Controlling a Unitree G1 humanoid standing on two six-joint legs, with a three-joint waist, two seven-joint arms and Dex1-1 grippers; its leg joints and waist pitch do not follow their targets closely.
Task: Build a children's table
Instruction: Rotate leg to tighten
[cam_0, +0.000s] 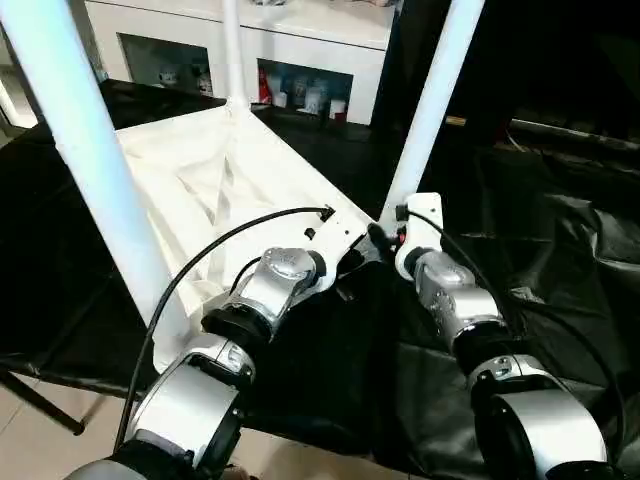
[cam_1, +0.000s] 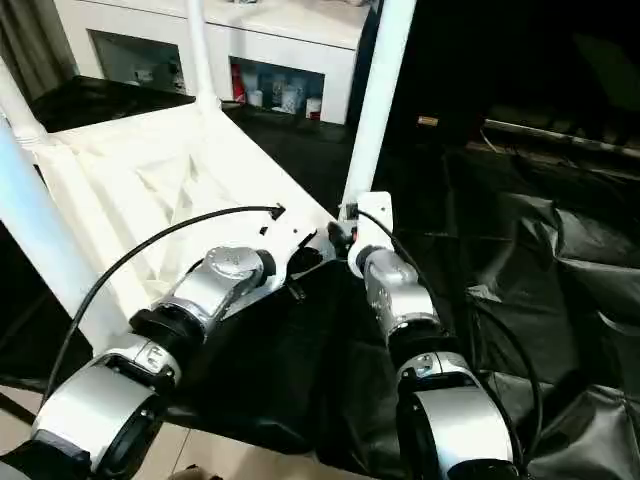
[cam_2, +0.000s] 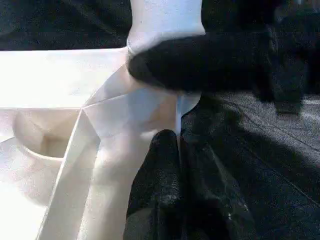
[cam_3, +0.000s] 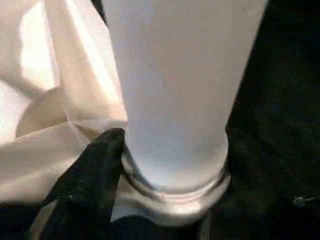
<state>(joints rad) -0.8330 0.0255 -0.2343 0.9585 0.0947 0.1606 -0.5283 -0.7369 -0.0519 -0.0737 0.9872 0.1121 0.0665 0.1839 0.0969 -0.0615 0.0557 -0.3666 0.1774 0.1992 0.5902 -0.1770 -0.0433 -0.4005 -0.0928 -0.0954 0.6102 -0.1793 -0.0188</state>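
Observation:
The children's table lies upside down, its ribbed white top (cam_0: 225, 165) on black cloth. Four white legs stand up from corner sockets: one near left (cam_0: 95, 170), two far (cam_0: 232, 50) and one at the near right corner (cam_0: 430, 110). My right gripper (cam_0: 385, 238) sits around the base of that right leg (cam_3: 170, 100), just above its socket collar. My left gripper (cam_0: 350, 262) is shut, its fingertips (cam_2: 162, 155) against the top's rim at the same corner, right below the leg. Whether they pinch the rim wall is unclear.
Crumpled black cloth (cam_0: 560, 230) covers the work surface to the right and front. A white cabinet (cam_0: 300, 40) with glass doors stands behind the table. The surface's front edge and bare floor (cam_0: 40, 440) lie at the near left.

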